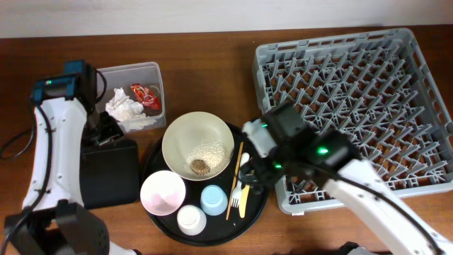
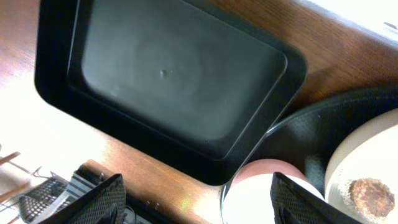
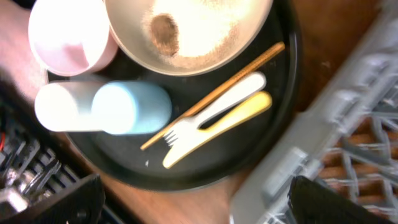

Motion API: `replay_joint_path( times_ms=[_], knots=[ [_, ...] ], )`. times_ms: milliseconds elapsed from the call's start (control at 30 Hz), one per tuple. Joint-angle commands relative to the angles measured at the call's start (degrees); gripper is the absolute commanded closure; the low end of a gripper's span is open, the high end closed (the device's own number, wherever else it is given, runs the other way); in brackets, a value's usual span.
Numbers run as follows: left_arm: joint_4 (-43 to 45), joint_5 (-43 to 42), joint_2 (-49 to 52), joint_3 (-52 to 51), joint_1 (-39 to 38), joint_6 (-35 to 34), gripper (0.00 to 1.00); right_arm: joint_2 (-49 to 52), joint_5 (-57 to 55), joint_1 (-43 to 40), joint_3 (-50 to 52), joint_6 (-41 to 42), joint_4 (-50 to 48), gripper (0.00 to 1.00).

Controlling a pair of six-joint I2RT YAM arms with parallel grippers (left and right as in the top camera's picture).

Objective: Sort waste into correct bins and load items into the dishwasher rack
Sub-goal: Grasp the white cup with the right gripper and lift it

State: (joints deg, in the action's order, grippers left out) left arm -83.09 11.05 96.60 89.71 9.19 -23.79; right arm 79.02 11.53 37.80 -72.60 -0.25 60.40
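I see the clear tub (image 1: 152,71) at the back left of the bench (image 1: 212,49), with the crumpled tissues (image 1: 124,108) and the red wrapper (image 1: 145,94) inside it. Just in front of it lies the flat black tray (image 1: 110,173). Beside that is the round tray (image 1: 152,159), which carries the cream bowl (image 1: 187,134) with rice (image 1: 207,150) and a brown bit (image 1: 199,166) in it. In front of the bowl are the pink bowl (image 1: 163,193), white cup (image 1: 191,219) and blue cup (image 1: 213,200). The chopstick (image 1: 236,177), white fork (image 1: 237,197) and yellow knife (image 1: 245,200) lie side by side at its right edge. The grey rack (image 1: 354,92) fills the right side, its near corner just beside the round tray.

My left arm (image 1: 46,149) runs up the bench's left edge and folds back, its left fingers (image 2: 102,199) spread wide over the flat black tray, gripping nothing. My right arm (image 1: 368,191) reaches in from the near right, its right fingers (image 3: 342,202) wide apart above the cutlery, holding nothing
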Motion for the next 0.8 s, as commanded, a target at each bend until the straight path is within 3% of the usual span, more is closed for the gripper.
replay_joint_path(
  times_ms=[0, 100, 267, 633, 767],
  knots=[
    [5.84, -0.42, -7.74, -11.21, 4.07, -1.88, 0.23, 6.97, -0.63, 6.6, -0.81, 1.99, -2.82, 0.02],
    [10.67, -1.16, -8.52, -16.35, 4.52, -1.88, 0.22, 12.17, -2.1, 10.86, -0.81, 4.57, -5.2, 0.02],
    [11.5, -1.16, -8.52, -16.5, 4.52, -1.88, 0.2, 15.98, -3.15, 14.03, -0.68, 13.99, -7.61, 0.02],
    [11.78, -1.16, -8.52, -16.5, 4.52, -1.86, 0.18, 22.84, -4.66, 17.81, 0.83, 20.33, -10.88, 0.0],
    [11.96, -1.16, -8.52, -16.5, 4.52, -1.88, 0.18, 24.96, -4.68, 17.86, 0.83, 20.33, -11.8, 0.06]
  ],
)
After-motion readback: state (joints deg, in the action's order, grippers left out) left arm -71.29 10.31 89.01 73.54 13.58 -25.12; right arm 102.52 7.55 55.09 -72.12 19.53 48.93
